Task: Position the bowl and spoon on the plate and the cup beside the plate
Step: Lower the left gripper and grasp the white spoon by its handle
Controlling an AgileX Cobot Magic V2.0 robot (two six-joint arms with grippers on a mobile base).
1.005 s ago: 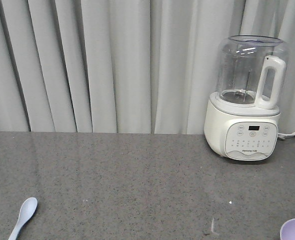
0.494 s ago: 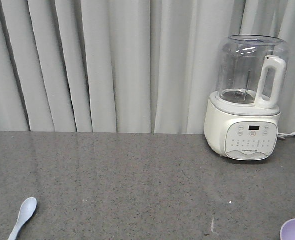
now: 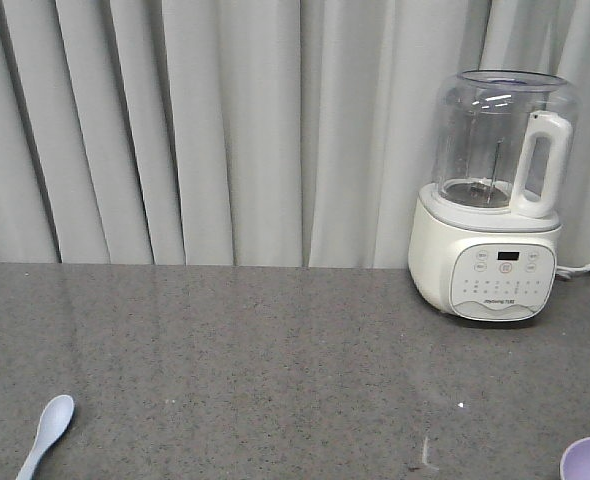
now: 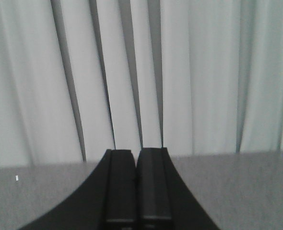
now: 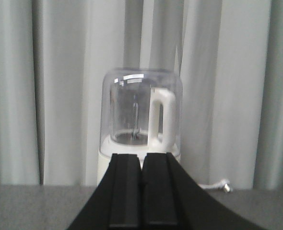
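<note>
The pale blue spoon [image 3: 44, 433] lies on the grey counter at the bottom left of the front view, scoop pointing away. A sliver of the lavender bowl [image 3: 589, 459] shows at the bottom right corner. The plate and the cup are out of view. My left gripper [image 4: 135, 152] is shut with nothing between its black fingers, facing the curtain above the counter. My right gripper [image 5: 142, 156] is also shut and empty, pointing at the blender. Neither gripper appears in the front view.
A white blender [image 3: 495, 200] with a clear jug stands at the back right of the counter, also straight ahead of my right gripper [image 5: 140, 120]; its cord [image 3: 587, 269] trails to the right. Pale curtains [image 3: 225, 130] hang behind the grey speckled counter [image 3: 275, 370].
</note>
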